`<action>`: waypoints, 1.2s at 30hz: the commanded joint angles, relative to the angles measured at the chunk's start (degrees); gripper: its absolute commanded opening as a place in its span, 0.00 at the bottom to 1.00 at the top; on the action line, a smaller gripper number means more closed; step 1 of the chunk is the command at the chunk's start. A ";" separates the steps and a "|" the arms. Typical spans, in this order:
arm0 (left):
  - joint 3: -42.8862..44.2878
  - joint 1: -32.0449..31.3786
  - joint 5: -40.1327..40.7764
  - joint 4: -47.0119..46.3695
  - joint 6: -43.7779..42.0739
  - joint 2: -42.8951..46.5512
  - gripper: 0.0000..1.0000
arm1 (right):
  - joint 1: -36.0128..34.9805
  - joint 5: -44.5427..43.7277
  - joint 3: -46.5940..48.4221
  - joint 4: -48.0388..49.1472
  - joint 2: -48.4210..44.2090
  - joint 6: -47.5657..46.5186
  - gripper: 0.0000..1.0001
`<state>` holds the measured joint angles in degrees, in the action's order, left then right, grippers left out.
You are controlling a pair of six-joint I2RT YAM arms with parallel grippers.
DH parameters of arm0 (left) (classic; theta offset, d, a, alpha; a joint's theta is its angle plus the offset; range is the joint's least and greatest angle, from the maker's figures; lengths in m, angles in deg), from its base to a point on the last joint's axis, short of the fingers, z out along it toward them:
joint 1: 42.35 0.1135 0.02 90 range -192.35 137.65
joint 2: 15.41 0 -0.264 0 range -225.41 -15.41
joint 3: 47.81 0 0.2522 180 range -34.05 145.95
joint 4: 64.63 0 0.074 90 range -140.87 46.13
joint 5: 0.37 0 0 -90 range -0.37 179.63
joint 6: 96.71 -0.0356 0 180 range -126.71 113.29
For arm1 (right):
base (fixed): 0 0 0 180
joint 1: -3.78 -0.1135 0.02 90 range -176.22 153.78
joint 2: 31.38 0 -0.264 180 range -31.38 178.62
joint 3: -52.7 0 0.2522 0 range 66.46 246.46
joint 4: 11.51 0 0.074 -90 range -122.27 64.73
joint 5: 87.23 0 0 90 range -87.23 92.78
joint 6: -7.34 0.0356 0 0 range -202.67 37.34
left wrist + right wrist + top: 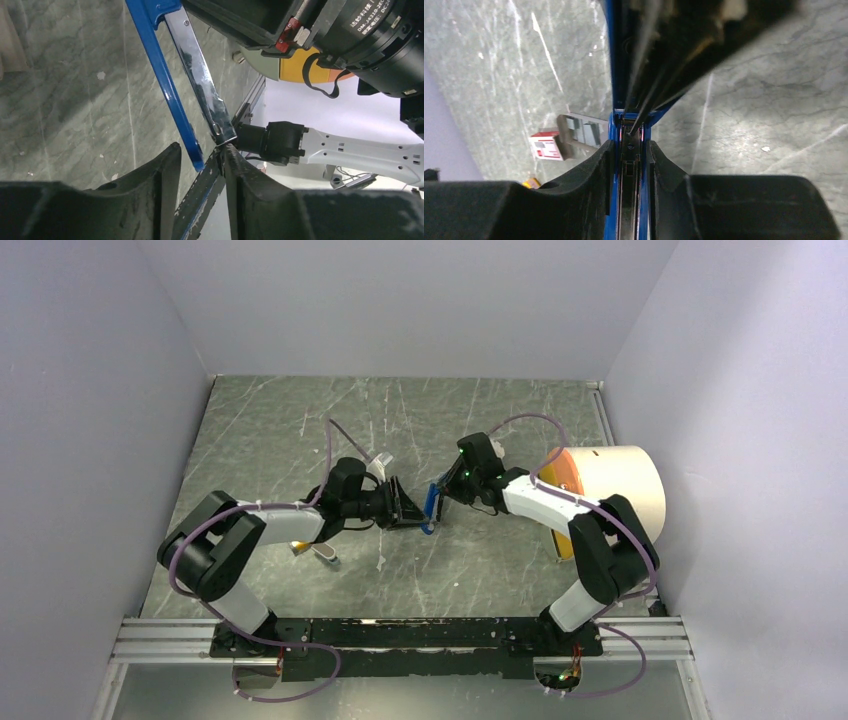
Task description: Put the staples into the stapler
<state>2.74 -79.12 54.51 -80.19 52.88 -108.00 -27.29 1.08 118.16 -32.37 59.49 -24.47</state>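
Fingers of the right gripper squeeze the long blue stapler with black parts, held over the middle of the grey table. The left gripper has its fingers a little apart around the tips of the blue arm and the metal rail. The right one should hold tight while a staple strip from the small red-and-white box at 8 o'clock slides into the shiny metal rail.
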 commanded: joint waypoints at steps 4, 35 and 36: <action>1.09 -0.32 3.21 4.71 -4.10 1.80 0.53 | -0.48 -7.46 3.04 -3.58 -1.47 -7.83 0.17; 2.23 0.54 18.71 24.87 -16.15 12.91 0.62 | -8.39 -21.15 19.89 -12.24 15.46 -36.43 0.22; 2.15 0.60 18.95 25.02 -16.24 13.03 0.62 | -8.40 -21.01 19.92 -12.32 15.70 -36.62 0.23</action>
<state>5.50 -78.93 71.17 -55.56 37.60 -96.81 -35.26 -17.37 135.76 -44.54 74.39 -58.35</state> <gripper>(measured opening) 0.623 0.287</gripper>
